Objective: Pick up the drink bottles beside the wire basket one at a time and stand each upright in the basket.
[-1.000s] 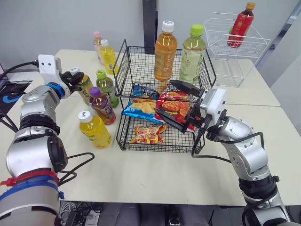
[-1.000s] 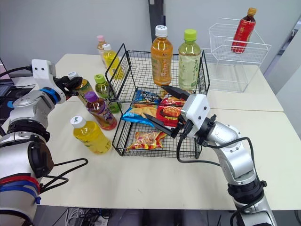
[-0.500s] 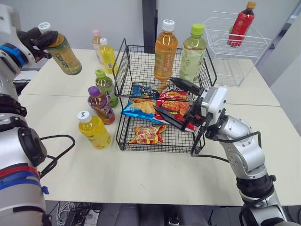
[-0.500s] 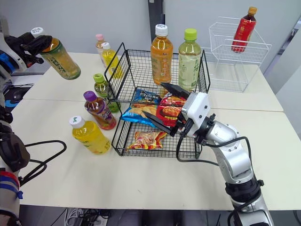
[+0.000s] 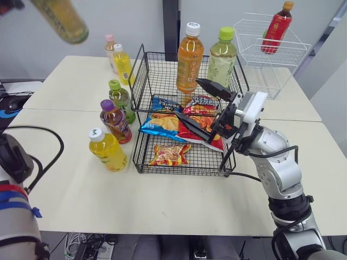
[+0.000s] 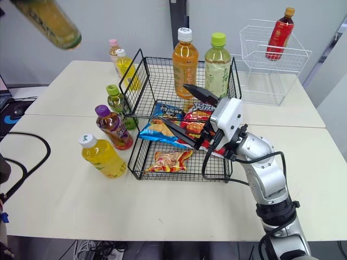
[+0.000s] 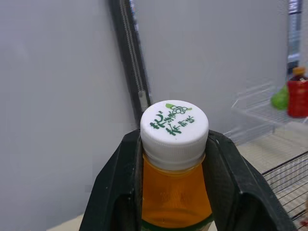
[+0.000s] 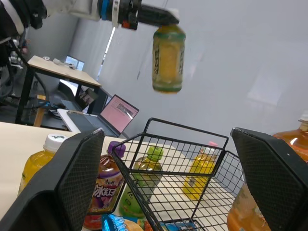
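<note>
Change: lifted off the table within the last second; held bottle (image 5: 60, 20) now high at the far left, well above the row it stood in.
Meaning: pick judged done for this one; carry across, righting and lowering into the basket not yet done.
Left gripper (image 7: 174, 140): pinching the held bottle at the neck, one black finger on each side just under the white cap (image 7: 174, 124).
Held bottle, look: clear plastic, amber tea inside, green label round the body, green print on the cap; tilted in the head views, base lower and turned toward the basket.
Waiting bottles: five on the table just left of the basket: yellow bottle (image 5: 108, 150) nearest, purple-capped bottle (image 5: 115, 120), green-capped bottle (image 5: 122, 101), then small yellow bottle (image 5: 123, 63) and pink-capped bottle (image 5: 111, 45) at the back.
Wire basket (image 5: 139, 76): black, two tiers, snack bags (image 5: 179, 123) in the lower one; open room in the upper tier's left half.
Already standing: orange-tea bottle (image 5: 189, 58) and green-tea bottle (image 5: 222, 58), upright along the upper tier's far side.
Right gripper (image 5: 188, 98): fingers spread wide, nothing held, poised at the basket's front right over the snack bags; hardly shifted from a second ago.
</note>
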Robot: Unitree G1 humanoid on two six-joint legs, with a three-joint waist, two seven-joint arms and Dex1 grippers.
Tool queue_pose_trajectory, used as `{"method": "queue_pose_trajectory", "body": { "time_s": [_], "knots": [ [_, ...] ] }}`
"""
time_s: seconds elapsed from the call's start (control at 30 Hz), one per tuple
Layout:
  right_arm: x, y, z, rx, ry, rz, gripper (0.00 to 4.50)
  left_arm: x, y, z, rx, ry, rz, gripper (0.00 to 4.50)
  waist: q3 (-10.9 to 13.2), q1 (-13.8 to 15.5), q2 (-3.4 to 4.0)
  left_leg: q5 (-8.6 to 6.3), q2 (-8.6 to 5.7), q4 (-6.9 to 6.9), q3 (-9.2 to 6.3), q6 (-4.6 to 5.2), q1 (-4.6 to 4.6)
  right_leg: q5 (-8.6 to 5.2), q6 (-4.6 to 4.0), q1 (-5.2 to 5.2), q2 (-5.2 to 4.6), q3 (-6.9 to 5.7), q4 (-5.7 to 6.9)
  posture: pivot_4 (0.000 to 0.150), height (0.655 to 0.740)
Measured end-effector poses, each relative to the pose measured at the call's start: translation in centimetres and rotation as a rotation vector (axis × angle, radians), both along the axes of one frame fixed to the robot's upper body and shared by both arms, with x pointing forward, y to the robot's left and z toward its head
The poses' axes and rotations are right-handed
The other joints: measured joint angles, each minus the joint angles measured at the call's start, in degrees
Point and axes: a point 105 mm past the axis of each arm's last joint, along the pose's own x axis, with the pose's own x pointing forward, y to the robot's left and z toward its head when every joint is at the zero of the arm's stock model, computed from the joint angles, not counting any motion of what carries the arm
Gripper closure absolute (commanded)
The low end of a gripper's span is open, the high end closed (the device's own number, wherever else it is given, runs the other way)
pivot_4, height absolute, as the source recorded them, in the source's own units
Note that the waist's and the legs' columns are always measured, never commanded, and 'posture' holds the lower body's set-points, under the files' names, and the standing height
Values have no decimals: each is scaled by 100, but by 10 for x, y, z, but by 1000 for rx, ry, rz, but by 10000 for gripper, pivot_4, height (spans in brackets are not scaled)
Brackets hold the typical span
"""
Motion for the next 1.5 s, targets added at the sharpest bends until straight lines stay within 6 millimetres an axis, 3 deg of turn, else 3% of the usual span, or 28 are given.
{"method": "queue_pose_trajectory", "body": {
  "time_s": [0.07, 0.17, 0.43, 0.63, 0.97, 1.2, 1.5],
  "knots": [
    [1, -2, 0, 10, -5, -24, 0, -5, -20, 13, 7, -22, -76, 31719, 0, 1, 1, 0, -1, 0, 1, 0, 2, 0, 1, 2, 0, 1, 1, 1500, 7400],
    [4, -7, 0, 23, -5, -71, 0, -4, -51, 17, 44, -6, -192, 31719, 1, -4, 3, 1, 0, 1, 1, -1, 6, 0, 0, 2, 0, 2, 7, 1500, 7400],
    [2, -12, 5, 53, -36, -142, 0, 30, -102, -19, 84, 154, -372, 31719, 8, -60, 13, 5, 2, -1, 7, -7, 11, 0, 0, -4, 4, 12, 15, 1500, 7400],
    [2, -17, -1, 59, -13, -189, 0, 48, -110, -39, 91, 227, -373, 31719, 10, -52, 16, 5, 0, -2, 14, -8, 10, -1, -1, -7, 4, 19, 13, 1500, 7400],
    [-3, -19, -2, 64, -18, -214, 0, 78, -123, -97, 102, 367, -382, 31719, 10, -46, 16, 5, 0, -1, 13, -8, 9, -1, -1, -7, 3, 18, 13, 1500, 7400],
    [-3, -19, -2, 63, -15, -217, 0, 84, -128, -102, 121, 344, -368, 31719, 9, -47, 17, 6, 0, 0, 13, -8, 13, -1, -2, -3, 4, 18, 14, 1500, 7400],
    [-3, -19, -3, 59, -8, -217, 0, 84, -126, -102, 116, 342, -365, 3156, 9, -50, 17, 6, 0, 0, 13, -8, 15, -1, -1, -1, 4, 19, 14, 1500, 7400]
  ]
}}
